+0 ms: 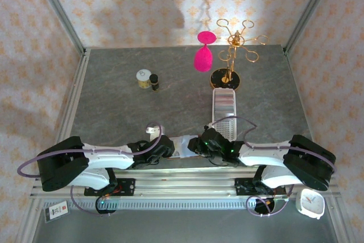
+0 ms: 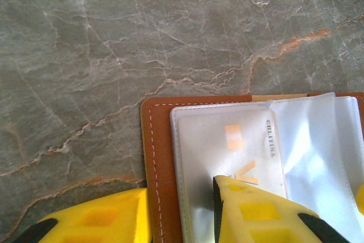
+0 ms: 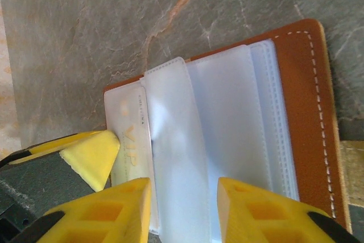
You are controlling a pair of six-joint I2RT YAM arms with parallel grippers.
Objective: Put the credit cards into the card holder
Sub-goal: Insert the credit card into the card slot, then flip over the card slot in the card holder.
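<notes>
Card holder (image 1: 183,145) is lying open at table's (image 1: 114,83) near edge; left gripper (image 2: 179,197), part-open, is straddling its left border, one finger (image 2: 256,214) on the credit card (image 2: 227,140); right gripper (image 3: 183,189) part-open over clear sleeves (image 3: 227,129), probably gripping nothing.

**Card Bore "CHLITINA" and "VIP"**

In the left wrist view, a pale whitish plastic credit card (image 2: 227,146) lay among the clear plastic sleeves (image 2: 307,140) of the reddish-brown leather card holder (image 2: 156,157). It carried "CHLITINA" in small dark capitals along its right edge, with part of a gold "V" below. The right wrist view showed gold "VIP" lettering on that card (image 3: 129,140); a fine line of print beside it was too small to read. In the top view, a white tag (image 1: 57,210) with a red mark and the face of a white square clock (image 1: 310,202) were illegible.
</notes>
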